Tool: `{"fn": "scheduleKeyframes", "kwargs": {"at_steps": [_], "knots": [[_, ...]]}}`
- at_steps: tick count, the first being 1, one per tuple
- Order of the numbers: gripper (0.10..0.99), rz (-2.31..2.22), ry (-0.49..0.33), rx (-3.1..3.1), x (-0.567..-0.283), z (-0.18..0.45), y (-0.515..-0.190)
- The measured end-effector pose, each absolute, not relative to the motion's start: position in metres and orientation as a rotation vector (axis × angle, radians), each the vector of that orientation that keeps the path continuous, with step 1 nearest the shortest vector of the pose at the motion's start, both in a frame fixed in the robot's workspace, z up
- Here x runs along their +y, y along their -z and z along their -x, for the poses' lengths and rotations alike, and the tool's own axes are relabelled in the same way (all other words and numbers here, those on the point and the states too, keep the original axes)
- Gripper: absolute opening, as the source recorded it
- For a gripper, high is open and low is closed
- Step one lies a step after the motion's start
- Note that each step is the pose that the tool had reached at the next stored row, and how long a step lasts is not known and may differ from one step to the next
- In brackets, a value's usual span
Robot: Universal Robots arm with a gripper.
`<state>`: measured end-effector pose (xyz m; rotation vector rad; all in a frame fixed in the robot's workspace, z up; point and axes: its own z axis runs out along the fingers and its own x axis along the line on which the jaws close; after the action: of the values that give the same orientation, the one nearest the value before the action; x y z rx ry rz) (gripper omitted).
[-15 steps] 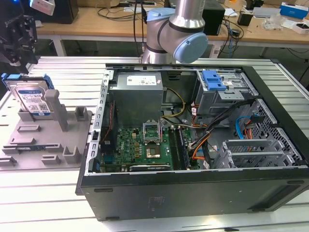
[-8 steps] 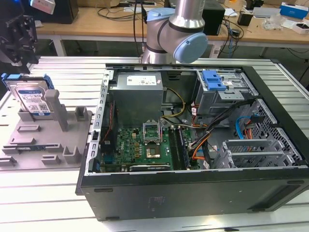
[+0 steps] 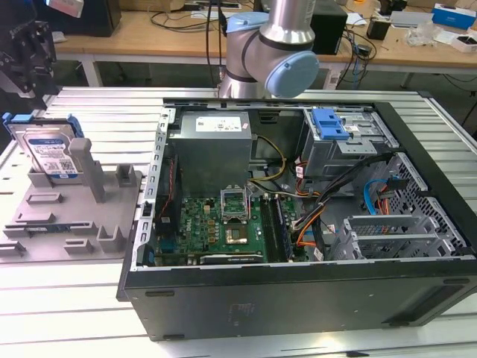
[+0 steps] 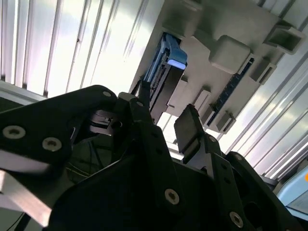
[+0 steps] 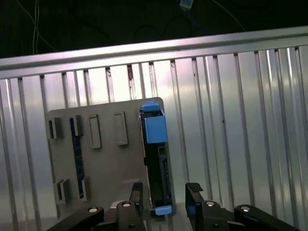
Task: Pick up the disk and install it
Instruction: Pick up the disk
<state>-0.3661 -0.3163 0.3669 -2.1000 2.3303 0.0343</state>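
The disk (image 3: pixel 51 149), a silver-grey drive with a white-and-blue label in a bright blue bracket, stands on edge in the grey holder (image 3: pixel 74 212) at the exterior view's left. My gripper (image 3: pixel 28 46) hangs above it, well clear of its top edge. In both wrist views I look down at the disk edge-on (image 5: pixel 156 159) (image 4: pixel 166 72). The gripper (image 5: pixel 166 195) (image 4: pixel 163 120) is open, its two black fingers (image 5: pixel 195 192) set apart to either side of the disk's line, with nothing between them.
An open computer case (image 3: pixel 298 298) takes up the table's middle and the exterior view's right. Inside are a motherboard (image 3: pixel 223 224), a power supply (image 3: pixel 212 145) and a drive bay with a blue latch (image 3: pixel 330 123). The ribbed metal table (image 3: pixel 67 298) surrounds the holder.
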Motion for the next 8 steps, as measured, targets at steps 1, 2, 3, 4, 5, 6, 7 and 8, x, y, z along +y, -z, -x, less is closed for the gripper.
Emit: {"fn": "scheduleKeyframes", "kwargs": {"at_steps": [1, 2, 3, 4, 5, 6, 7, 8], "knots": [[0.482, 2.112, -0.034, 2.32, -0.316, 0.366, -0.367], [0.482, 2.118, -0.035, 2.314, -0.316, 0.367, -0.367], [0.482, 2.124, -0.035, 2.309, -0.316, 0.37, -0.366], [0.482, 2.128, -0.035, 2.305, -0.316, 0.372, -0.366], [0.482, 2.131, -0.035, 2.302, -0.316, 0.374, -0.366], [0.482, 2.137, -0.035, 2.298, -0.316, 0.377, -0.366], [0.482, 2.141, -0.035, 2.293, -0.316, 0.382, -0.365], [0.482, 2.144, -0.035, 2.291, -0.316, 0.385, -0.364]]}}
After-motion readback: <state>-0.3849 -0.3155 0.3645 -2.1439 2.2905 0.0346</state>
